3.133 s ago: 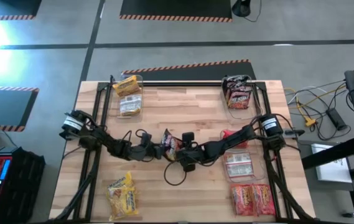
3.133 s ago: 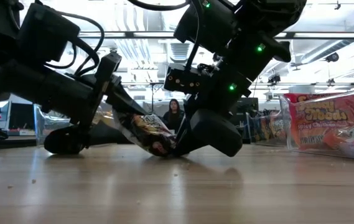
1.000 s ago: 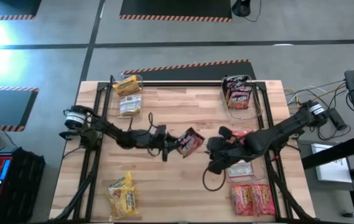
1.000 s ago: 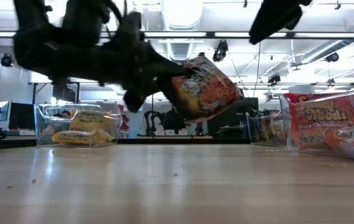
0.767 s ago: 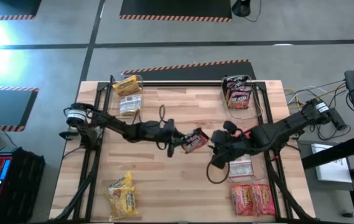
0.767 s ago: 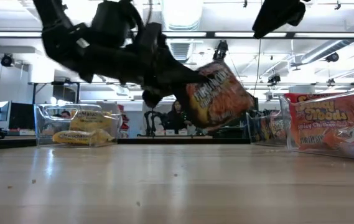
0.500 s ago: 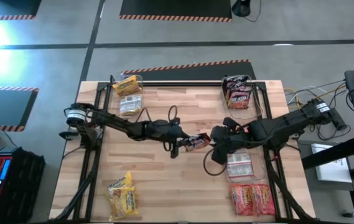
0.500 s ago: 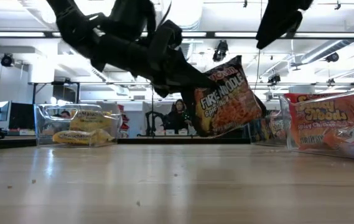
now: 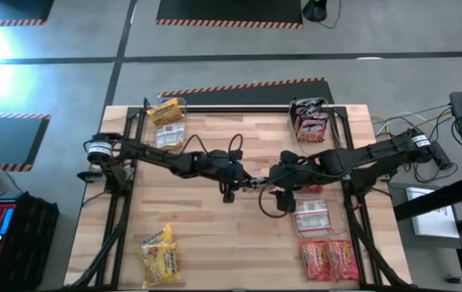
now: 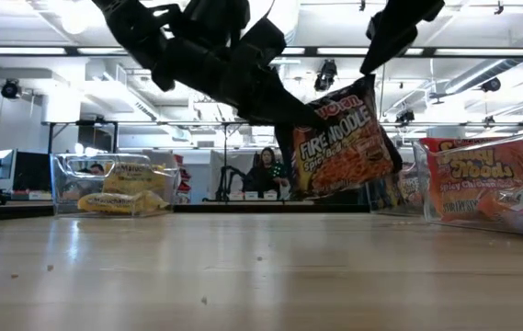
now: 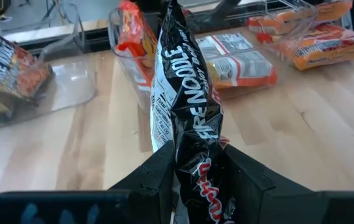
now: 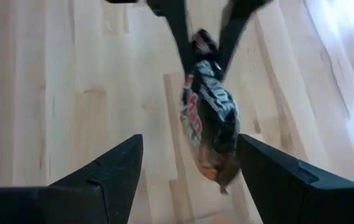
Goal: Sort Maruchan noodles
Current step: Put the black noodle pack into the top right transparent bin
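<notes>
A dark packet of noodles (image 10: 346, 142) printed "FIRE NOODLE" hangs in the air over the table's middle, with my left gripper (image 9: 239, 177) shut on it. My right gripper (image 9: 275, 185) is open just right of it. In the right wrist view its two fingers (image 12: 117, 165) stand on either side of the packet (image 12: 209, 127) without plainly touching it. More packets lie in clear bins at the far left (image 9: 166, 122), the far right (image 9: 310, 122) and the right (image 9: 312, 215). My left gripper pinches the packet's near end (image 11: 200, 177) between its two fingers, one on each flat face. The fingers reach in from the table's left, slanting a little downward. The packet is lifted clear of the table, stands on edge and points away from the fingers toward my right gripper.
Loose yellow packets (image 9: 159, 255) lie at the near left and red-orange ones (image 9: 328, 259) at the near right. Bare wood lies in the table's middle below the two grippers. A person (image 10: 263, 170) sits in the room beyond the table.
My left gripper has carried the packet toward the table's right and upward while rolling its wrist, so the packet has turned from lying nearly flat to standing on edge. My right gripper has moved toward the table's right and far edge and now straddles the packet.
</notes>
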Controlling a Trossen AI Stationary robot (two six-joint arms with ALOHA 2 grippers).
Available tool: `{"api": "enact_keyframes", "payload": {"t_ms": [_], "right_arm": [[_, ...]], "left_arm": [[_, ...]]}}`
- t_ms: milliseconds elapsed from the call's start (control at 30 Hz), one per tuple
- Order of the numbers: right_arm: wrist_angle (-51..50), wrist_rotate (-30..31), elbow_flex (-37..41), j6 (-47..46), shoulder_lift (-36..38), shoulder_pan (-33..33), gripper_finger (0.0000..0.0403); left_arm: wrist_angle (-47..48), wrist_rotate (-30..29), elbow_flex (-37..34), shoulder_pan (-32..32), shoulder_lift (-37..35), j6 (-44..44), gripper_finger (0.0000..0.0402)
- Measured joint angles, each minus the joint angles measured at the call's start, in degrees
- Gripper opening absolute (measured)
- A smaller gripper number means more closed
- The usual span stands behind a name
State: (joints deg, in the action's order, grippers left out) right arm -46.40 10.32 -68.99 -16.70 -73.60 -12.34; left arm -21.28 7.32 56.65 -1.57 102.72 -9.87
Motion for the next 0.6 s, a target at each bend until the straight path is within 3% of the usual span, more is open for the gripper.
{"api": "enact_keyframes", "payload": {"t_ms": [367, 600], "right_arm": [[2.5, 0.2, 0.1, 5.4, -1.2, 0.0, 0.0251], [3.0, 0.1, 0.3, 5.6, -3.4, 0.0, 0.0251]], "left_arm": [[0.9, 5.7, 3.0, 0.0, 0.0, -0.6, 0.0091], [0.9, 5.9, 4.7, 0.0, 0.0, -2.0, 0.0091]]}}
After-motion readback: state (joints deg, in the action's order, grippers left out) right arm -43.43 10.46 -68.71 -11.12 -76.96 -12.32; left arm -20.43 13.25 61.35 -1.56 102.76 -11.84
